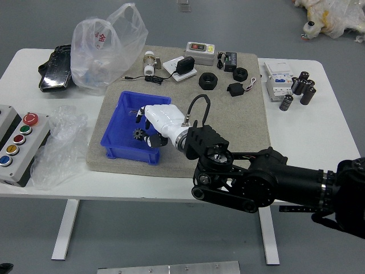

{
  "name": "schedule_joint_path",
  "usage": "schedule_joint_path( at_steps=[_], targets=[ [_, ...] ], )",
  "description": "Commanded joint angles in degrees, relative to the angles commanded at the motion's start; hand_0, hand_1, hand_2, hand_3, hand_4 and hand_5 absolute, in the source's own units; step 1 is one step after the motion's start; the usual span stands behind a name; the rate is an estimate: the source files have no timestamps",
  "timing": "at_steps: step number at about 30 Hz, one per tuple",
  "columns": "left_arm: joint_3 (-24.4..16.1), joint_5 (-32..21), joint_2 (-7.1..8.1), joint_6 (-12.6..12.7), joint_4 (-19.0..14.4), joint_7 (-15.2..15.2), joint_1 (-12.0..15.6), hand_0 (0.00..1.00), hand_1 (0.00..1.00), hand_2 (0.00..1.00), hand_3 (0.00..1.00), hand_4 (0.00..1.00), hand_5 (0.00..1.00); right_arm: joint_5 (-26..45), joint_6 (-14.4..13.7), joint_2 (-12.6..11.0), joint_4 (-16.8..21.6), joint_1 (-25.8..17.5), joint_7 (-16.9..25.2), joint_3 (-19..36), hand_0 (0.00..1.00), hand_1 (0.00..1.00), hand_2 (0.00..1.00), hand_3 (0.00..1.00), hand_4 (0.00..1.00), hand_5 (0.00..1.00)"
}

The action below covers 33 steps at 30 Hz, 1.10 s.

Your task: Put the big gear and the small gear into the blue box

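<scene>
- Blue: box (122,149) on the left part of a grey-brown mat (245,123), on a white table (319,137).
- White right hand (162,121), reaching from the right over the box; fingers parted, gripping nothing.
- Dark gear (138,135) within the box's outline, near the hand's dark fingertips; contact with the box floor impossible to tell.
- Far left: translucent plastic bag (97,54).
- Near left: button panel (18,149) beside crumpled clear plastic (54,154).
- Far side of the mat: two black rings (208,86).
- Far right: dark cylinders (308,95), upright on the table.
</scene>
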Motion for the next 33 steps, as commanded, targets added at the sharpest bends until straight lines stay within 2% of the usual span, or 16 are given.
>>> schedule_joint_path(
  at_steps=[3, 4, 7, 14, 15, 16, 24, 33],
  targets=[
    [0.0, 0.0, 0.00, 0.0, 0.0, 0.0, 0.0, 0.684, 0.606, 0.572, 0.795, 0.728, 0.328, -0.3, 0.4, 0.0, -0.1, 0.0, 0.0, 0.4, 0.686, 0.844, 0.977, 0.998, 0.763, 0.171],
    [0.0, 0.0, 0.00, 0.0, 0.0, 0.0, 0.0, 0.684, 0.606, 0.572, 0.795, 0.728, 0.328, -0.5, 0.5, 0.0, -0.1, -0.1, 0.0, 0.5, 0.693, 0.862, 0.998, 0.998, 0.870, 0.251],
    [0.0, 0.0, 0.01, 0.0, 0.0, 0.0, 0.0, 0.684, 0.606, 0.572, 0.795, 0.728, 0.328, -0.8, 0.5, -0.1, -0.1, -0.1, 0.1, 0.9, 0.693, 0.862, 0.998, 0.998, 0.870, 0.251],
    [0.1, -0.1, -0.06, 0.0, 0.0, -0.1, 0.1, 0.684, 0.607, 0.572, 0.795, 0.727, 0.328, -1.6, -4.9, -1.0, -0.3, -1.6, 1.4, 7.0, 0.676, 0.851, 0.996, 0.998, 0.861, 0.248],
    [0.0, 0.0, -0.10, 0.0, 0.0, 0.0, 0.1, 0.684, 0.607, 0.572, 0.795, 0.727, 0.328, -1.4, -5.5, -1.2, -1.0, -1.8, 1.3, 8.1, 0.676, 0.851, 0.996, 0.998, 0.861, 0.248],
    [-0.1, 0.1, -0.14, 0.0, 0.0, 0.0, 0.1, 0.684, 0.607, 0.572, 0.796, 0.728, 0.326, -1.1, -6.0, -1.4, -1.7, -2.1, 1.3, 9.1, 0.660, 0.839, 0.946, 0.998, 0.852, 0.264],
    [0.0, 0.0, -0.08, 0.0, 0.1, -0.1, 0.0, 0.684, 0.607, 0.572, 0.795, 0.728, 0.327, 1.4, -8.4, -2.6, -7.1, -4.1, 2.1, 14.3, 0.653, 0.829, 0.930, 0.998, 0.827, 0.255],
    [-0.1, 0.1, -0.08, -0.1, 0.1, -0.1, 0.0, 0.684, 0.606, 0.572, 0.796, 0.728, 0.326, 3.6, -9.0, -3.0, -11.4, -5.3, 2.7, 15.1, 0.650, 0.822, 0.931, 0.998, 0.793, 0.232]
  ],
)
